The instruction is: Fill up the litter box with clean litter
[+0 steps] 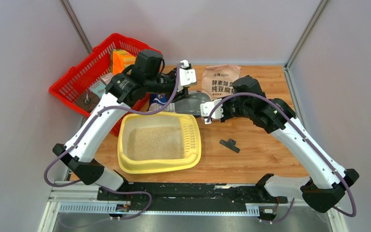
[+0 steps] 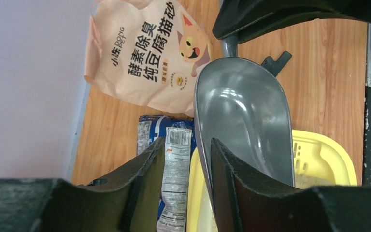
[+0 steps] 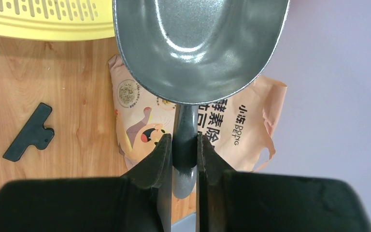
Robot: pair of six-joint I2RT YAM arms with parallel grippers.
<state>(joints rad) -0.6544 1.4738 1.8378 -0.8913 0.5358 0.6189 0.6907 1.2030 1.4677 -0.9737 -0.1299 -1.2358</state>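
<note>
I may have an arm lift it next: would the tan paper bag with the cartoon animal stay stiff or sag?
The tan paper litter bag lies flat and wrinkled on the wooden table, so it would probably sag from a one-corner grip. It looks thin rather than bulging, so it is likely fairly light. Its ragged edge might tear.

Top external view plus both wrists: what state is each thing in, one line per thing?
litter box: on the table, partly filled with clean litter.
scoop: empty, handle clamped by right gripper.
left gripper: open, holding nothing.
tan bag: lying flat on the table.
blue-and-white bag: lying beside the litter box.
black clip: loose on the table.
</note>
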